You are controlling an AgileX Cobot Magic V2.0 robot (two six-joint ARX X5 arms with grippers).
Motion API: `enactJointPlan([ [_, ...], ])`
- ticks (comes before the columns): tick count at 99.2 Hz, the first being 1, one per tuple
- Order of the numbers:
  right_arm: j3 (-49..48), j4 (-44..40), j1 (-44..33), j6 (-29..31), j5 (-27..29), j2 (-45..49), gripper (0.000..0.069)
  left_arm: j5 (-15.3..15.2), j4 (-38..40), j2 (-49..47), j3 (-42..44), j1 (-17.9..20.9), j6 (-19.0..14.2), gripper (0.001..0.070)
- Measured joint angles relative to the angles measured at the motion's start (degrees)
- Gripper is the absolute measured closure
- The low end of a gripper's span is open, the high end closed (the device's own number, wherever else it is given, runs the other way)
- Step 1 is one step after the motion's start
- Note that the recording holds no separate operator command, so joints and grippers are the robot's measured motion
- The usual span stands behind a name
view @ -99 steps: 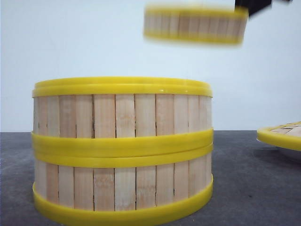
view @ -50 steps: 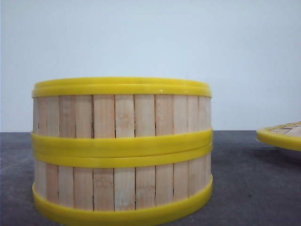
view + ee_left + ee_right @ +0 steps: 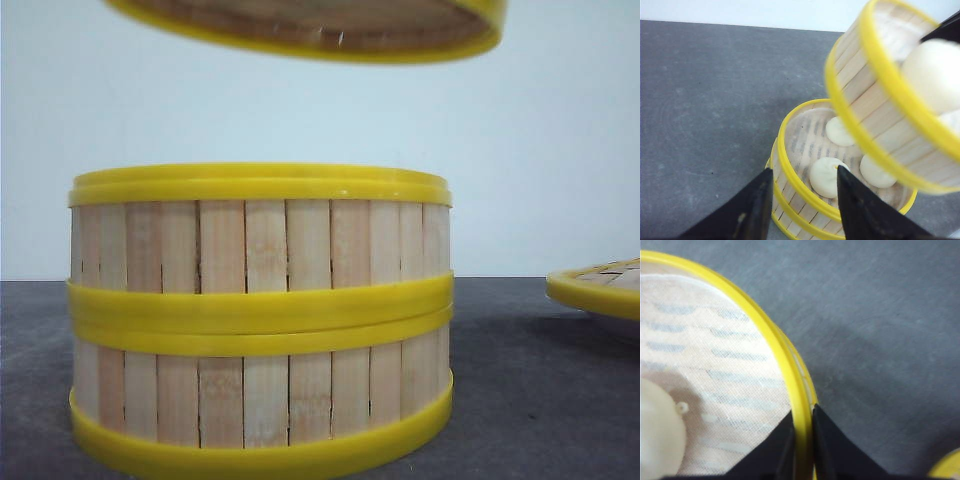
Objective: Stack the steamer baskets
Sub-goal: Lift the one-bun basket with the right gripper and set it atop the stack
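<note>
Two steamer baskets stand stacked on the dark table, the upper one (image 3: 260,240) on the lower one (image 3: 260,400). A third steamer basket (image 3: 330,35) hangs in the air above the stack, tilted. My right gripper (image 3: 802,418) is shut on its yellow rim (image 3: 765,332), one finger inside and one outside. In the left wrist view the lifted basket (image 3: 875,115) hangs over the stack's open top basket (image 3: 800,160), which holds three white buns (image 3: 826,176). My left gripper (image 3: 804,172) is open above the stack's near rim, holding nothing.
A flat yellow-rimmed woven lid (image 3: 600,285) lies on the table to the right of the stack. The lifted basket carries white buns (image 3: 935,70) on a cloth liner (image 3: 715,355). A white wall stands behind the grey table (image 3: 705,100).
The lifted basket was small at the upper right of the front view, left the frame, and now shows large at the top, over the stack. The stack has not moved.
</note>
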Motion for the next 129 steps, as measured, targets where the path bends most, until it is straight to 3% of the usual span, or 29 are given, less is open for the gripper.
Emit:
enactJointPlan([
  [40,-1.36,3.15,5.46,0.72,6.16,6.21,0.0666,0.42,-0.13,0.00,0.00,0.00,0.02,0.0477],
  [77,-1.36,4.17,5.46,0.87,7.82,9.81,0.0666,3.02,-1.25,0.00,0.00,0.00,0.02,0.0477],
  [129,-1.38,1.97,3.93,1.03,10.25,10.45,0.0667,3.06,-2.29,0.00,0.00,0.00,0.15,0.0477],
])
